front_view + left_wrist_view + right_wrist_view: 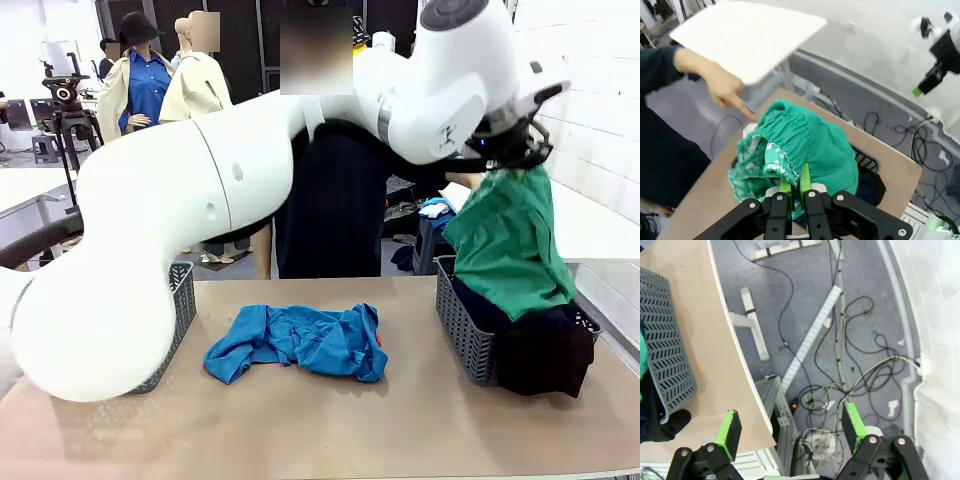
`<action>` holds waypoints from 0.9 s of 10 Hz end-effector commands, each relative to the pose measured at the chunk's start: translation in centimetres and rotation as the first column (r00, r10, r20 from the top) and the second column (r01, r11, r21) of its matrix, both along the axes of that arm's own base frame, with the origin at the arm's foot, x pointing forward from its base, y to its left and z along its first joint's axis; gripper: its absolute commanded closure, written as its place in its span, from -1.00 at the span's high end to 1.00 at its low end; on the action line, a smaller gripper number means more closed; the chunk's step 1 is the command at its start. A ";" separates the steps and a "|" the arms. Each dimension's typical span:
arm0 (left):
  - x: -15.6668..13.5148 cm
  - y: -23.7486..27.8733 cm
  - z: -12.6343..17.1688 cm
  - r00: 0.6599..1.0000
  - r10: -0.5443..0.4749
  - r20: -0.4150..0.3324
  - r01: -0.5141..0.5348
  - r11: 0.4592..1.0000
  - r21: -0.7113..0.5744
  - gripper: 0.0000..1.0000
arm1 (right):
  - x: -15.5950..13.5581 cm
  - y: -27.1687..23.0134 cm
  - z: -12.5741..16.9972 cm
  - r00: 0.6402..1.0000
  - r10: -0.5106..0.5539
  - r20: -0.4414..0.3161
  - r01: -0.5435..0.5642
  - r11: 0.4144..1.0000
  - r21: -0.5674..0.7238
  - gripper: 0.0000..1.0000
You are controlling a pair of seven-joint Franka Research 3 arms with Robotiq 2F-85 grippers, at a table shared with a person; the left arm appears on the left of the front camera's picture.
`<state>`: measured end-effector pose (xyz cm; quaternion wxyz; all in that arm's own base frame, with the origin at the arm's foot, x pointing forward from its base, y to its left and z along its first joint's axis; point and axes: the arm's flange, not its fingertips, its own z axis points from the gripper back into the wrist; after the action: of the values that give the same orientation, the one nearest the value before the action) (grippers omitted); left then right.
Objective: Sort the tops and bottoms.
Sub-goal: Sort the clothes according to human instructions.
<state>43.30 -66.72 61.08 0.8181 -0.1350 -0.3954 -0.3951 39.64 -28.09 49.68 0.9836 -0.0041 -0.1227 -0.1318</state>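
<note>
Well, in the front view you'll see the left arm reaching across from picture left to the far right of the table [330, 430], where the left gripper [508, 152] holds the green shorts [510, 245] by their top edge. The shorts hang down into the grey basket [458, 322] on the right, their lower part resting on the dark clothes inside it. A black garment [545, 358] spills over that basket's front corner onto the table. A crumpled blue top [300, 342] lies mid-table, well apart from both baskets, and a second grey basket [182, 300] shows at the left behind the arm. A person in dark clothes [330, 215] stands at the far side. In the left wrist view, your left gripper [795, 181] has its green pads [804, 176] pressed together on a bunched fold of the green shorts [815, 137], above the basket [867, 162]. The person's hand [722, 87] points a finger down just beside the shorts' gathered waistband. In the right wrist view, the right gripper [790, 429] has its fingers spread wide with nothing between them, off the table's edge over a floor strewn with cables [850, 355]; the grey basket [665, 340] and the black garment [671, 422] sit at the left.
</note>
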 end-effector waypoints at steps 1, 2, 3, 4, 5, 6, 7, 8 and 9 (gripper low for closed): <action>0.8 -4.3 -1.5 0.989 -0.050 -0.136 0.050 0.999 -0.008 -1.00 | 0.1 0.0 0.0 1.000 0.004 -0.001 -0.004 1.000 0.000 1.00; 0.0 -4.9 -3.2 0.979 -0.076 -0.187 0.079 0.997 0.007 -1.00 | 0.1 0.0 0.0 1.000 0.004 -0.001 -0.004 1.000 0.000 1.00; -1.0 -5.1 -4.9 0.972 -0.091 -0.215 0.104 0.993 0.052 -1.00 | 0.1 0.0 0.0 1.000 0.004 -0.001 -0.004 1.000 0.000 1.00; -1.9 -4.8 -6.4 0.962 -0.111 -0.249 0.135 0.987 0.083 -1.00 | 0.1 0.0 0.0 1.000 0.004 -0.001 -0.004 1.000 0.000 1.00; -3.0 -4.5 -8.0 0.949 -0.129 -0.289 0.167 0.979 0.113 -1.00 | 0.1 0.0 0.0 1.000 0.004 -0.001 -0.004 1.000 0.000 1.00; -4.2 -4.3 -9.9 0.935 -0.149 -0.323 0.208 0.965 0.158 -1.00 | 0.1 0.0 0.0 1.000 0.004 -0.001 -0.004 1.000 0.000 1.00; -5.0 -3.8 -11.6 0.925 -0.157 -0.345 0.232 0.954 0.188 -1.00 | 0.1 0.0 0.0 1.000 0.004 -0.001 -0.004 1.000 0.000 1.00; -5.7 -3.0 -13.4 0.922 -0.159 -0.353 0.252 0.939 0.233 -1.00 | 0.1 0.0 0.0 1.000 0.004 -0.001 -0.004 1.000 0.000 1.00; -6.0 -2.4 -14.9 0.928 -0.163 -0.335 0.260 0.927 0.270 -1.00 | 0.1 0.0 0.0 1.000 0.004 -0.001 -0.004 1.000 0.000 1.00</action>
<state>37.81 -71.63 46.96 0.8415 -0.1213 -0.1884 -0.4916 39.64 -28.09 49.67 0.9837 -0.0041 -0.1226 -0.1318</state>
